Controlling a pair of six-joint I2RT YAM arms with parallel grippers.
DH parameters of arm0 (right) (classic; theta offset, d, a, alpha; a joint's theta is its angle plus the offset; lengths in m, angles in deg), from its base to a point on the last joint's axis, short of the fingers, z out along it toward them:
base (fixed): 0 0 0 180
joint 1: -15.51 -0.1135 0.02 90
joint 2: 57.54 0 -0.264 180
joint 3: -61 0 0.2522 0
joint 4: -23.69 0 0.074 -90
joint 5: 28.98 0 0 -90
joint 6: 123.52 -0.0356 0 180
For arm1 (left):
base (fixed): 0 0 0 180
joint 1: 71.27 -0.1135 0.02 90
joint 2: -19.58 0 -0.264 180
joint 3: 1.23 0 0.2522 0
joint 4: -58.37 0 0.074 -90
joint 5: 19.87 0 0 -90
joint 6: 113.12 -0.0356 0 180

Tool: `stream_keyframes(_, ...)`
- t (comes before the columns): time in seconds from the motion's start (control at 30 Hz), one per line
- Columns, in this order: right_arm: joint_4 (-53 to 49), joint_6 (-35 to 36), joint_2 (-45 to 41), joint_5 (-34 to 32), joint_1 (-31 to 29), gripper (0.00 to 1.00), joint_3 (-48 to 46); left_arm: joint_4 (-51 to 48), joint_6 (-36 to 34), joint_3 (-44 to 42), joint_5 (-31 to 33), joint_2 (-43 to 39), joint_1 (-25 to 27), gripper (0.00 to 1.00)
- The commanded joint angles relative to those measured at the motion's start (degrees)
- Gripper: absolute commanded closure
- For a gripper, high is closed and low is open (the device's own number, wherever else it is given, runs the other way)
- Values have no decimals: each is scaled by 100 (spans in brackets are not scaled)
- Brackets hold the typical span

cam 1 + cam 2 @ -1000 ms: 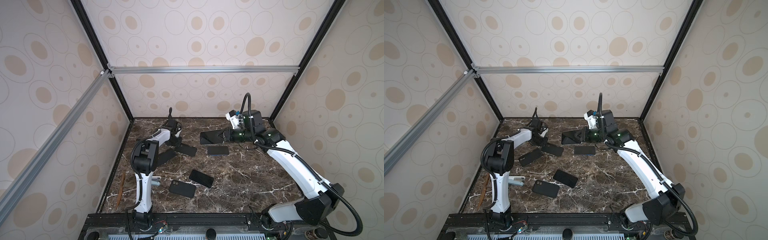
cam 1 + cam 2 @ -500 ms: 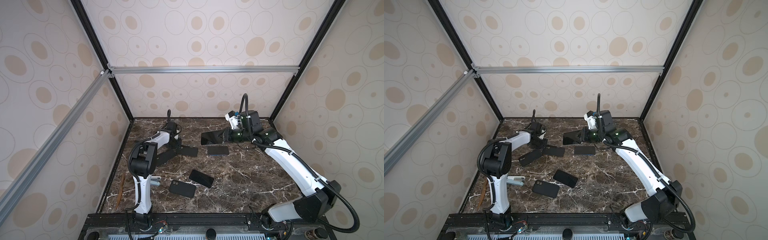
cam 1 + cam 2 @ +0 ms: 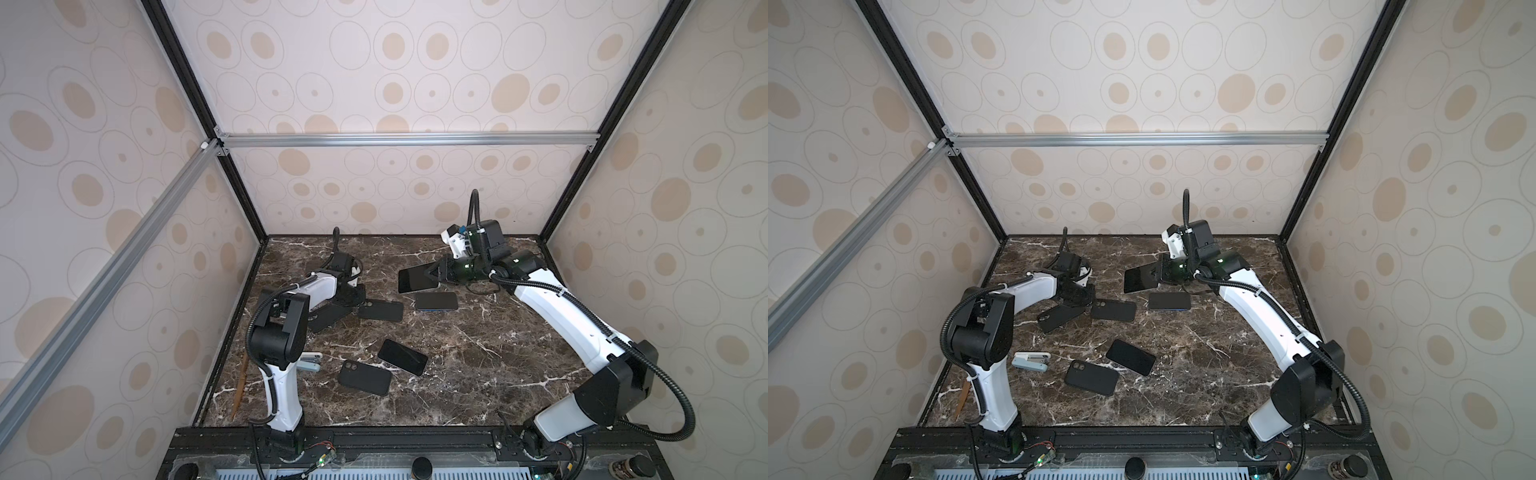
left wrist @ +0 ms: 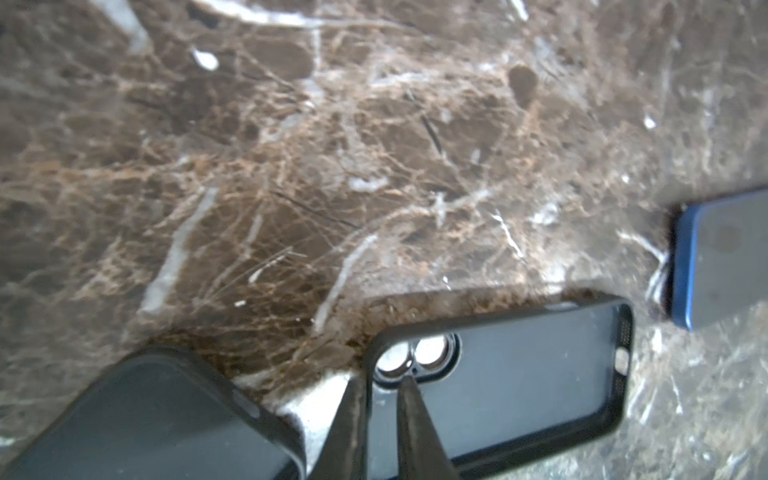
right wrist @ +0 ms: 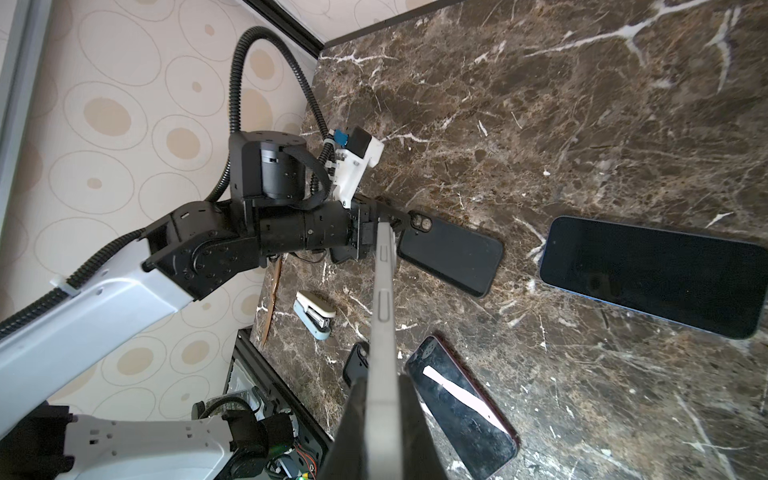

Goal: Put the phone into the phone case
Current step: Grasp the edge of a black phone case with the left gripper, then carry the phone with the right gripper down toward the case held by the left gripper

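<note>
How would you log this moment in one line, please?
right pincer: holding phone aloft | left pincer: astride case rim | phone: not cased

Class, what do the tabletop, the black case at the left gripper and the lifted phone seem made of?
By look: tabletop, polished brown marble or look-alike, white veins; case, matte black, probably soft rubber or plastic; lifted phone, glossy glass-like face, grey edge likely metal.

top views: high at the front edge, both facing down and back, far, whole marble table (image 3: pixel 478 353) shared | left wrist: very near the table, blurred, probably tilted forward over phone case (image 4: pixel 519 374) | right wrist: near, sideways along gripped phone (image 5: pixel 382 299), sharing the phone case (image 5: pixel 449 257) and blue phone (image 5: pixel 652 274)
</note>
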State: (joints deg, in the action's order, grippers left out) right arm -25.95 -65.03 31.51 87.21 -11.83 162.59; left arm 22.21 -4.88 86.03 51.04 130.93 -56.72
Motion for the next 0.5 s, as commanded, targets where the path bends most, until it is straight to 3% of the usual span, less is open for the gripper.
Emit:
stream_keyframes(0.0, -139, 54, 144, 197, -32, 100, 420, 197, -39, -47, -349, -302, 30, 70)
stream_keyframes(0.23, -410, 38, 884, 491, -33, 100, 939, 89, -429, 380, -96, -356, 20, 64)
stream_keyframes(0.47, -401, -331, 1834, 664, -164, 100, 1513, 184, -541, 111, 73, -549, -26, 65)
